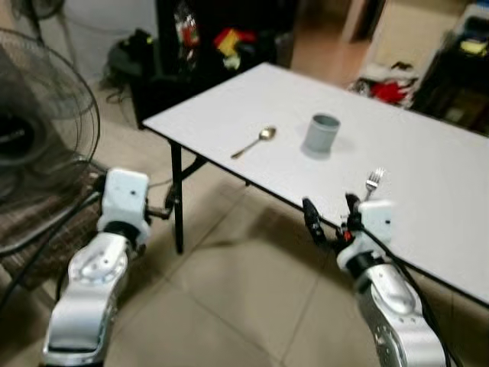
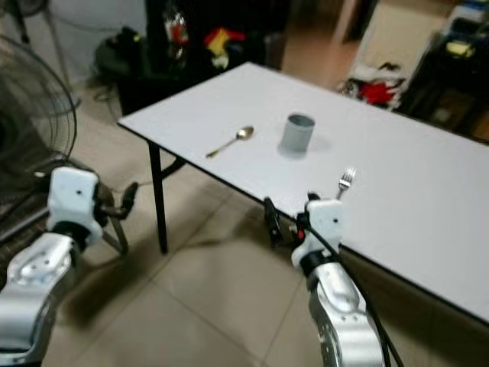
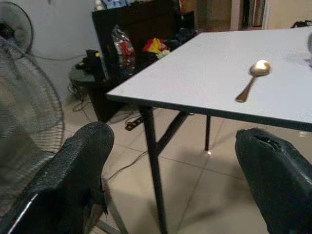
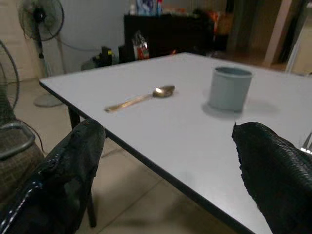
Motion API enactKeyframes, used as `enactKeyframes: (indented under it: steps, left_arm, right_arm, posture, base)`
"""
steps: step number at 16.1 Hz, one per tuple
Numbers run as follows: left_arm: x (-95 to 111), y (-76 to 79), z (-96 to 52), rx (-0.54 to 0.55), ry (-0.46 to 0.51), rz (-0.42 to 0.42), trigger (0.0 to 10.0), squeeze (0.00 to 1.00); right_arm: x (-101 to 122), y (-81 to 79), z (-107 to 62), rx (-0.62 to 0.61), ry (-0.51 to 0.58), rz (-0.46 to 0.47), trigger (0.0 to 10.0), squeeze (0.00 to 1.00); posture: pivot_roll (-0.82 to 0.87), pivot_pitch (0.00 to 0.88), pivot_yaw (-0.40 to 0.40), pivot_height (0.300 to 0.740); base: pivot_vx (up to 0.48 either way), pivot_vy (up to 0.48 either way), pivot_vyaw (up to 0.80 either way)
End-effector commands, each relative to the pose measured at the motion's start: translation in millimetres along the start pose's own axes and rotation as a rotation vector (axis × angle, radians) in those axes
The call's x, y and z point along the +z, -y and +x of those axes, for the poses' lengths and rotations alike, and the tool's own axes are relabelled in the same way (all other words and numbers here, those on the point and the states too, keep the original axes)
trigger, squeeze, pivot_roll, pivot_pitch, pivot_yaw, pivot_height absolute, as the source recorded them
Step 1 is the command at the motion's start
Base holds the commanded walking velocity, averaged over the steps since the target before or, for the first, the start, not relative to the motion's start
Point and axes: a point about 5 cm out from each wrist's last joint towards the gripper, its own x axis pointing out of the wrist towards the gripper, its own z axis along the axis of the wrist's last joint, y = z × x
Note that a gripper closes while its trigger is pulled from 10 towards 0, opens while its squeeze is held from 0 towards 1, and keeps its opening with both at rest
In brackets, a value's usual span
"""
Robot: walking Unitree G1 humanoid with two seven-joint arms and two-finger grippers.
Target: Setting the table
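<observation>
Two pincers gaped empty before the table (image 1: 428, 191).
Fork (image 1: 373, 182) lay just beyond right pincer (image 1: 330, 218); spoon (image 1: 255, 142) and cup (image 1: 322, 134) farther; left pincer (image 1: 174, 205) aside.

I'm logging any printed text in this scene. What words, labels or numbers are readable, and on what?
None can be read.
The packets on the dark cabinet carry print, but it is too blurred to read.
The cup, spoon, fork and table show no lettering.
</observation>
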Motion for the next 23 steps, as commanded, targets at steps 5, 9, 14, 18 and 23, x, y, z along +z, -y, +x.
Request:
enactKeyframes:
  steps: [5,9,14,18,23]
  left_arm:
    - [4.1,5.9,0.3,-0.028,0.000,0.009,10.0,0.00]
    - [4.4,6.9,-1.0,-0.029,-0.002,0.013,10.0,0.00]
    - [6.5,8.1,-1.9,-0.037,0.006,0.023,10.0,0.00]
    - [8.4,10.9,-2.1,-0.050,0.013,0.071,10.0,0.00]
    - [10.5,6.1,-0.5,-0.042,0.015,0.045,10.0,0.00]
  right_arm:
    - [3.9,5.9,-1.0,-0.010,0.005,0.051,10.0,0.00]
    - [4.8,6.1,-0.3,-0.016,0.023,0.069,10.0,0.00]
    - [5.0,2.3,-0.1,0.030,0.018,0.032,10.0,0.00]
    - [5.9,-1.3,0.7,0.052,0.022,0.029,10.0,0.00]
    - [3.1,3.7,0.3,0.012,0.019,0.071,10.0,0.00]
  posture:
    - [0.07,0.000,-0.034,0.740]
    - [0.08,0.000,-0.040,0.740]
    - [0.08,0.000,-0.042,0.740]
    - [0.08,0.000,-0.044,0.740]
    - [0.08,0.000,-0.041,0.740]
  base:
    - [0.000,0.301,0.00]
    - [0.000,0.296,0.00]
    - [0.000,0.234,0.35]
    - [0.000,-0.360,0.80]
    - [0.000,-0.081,0.41]
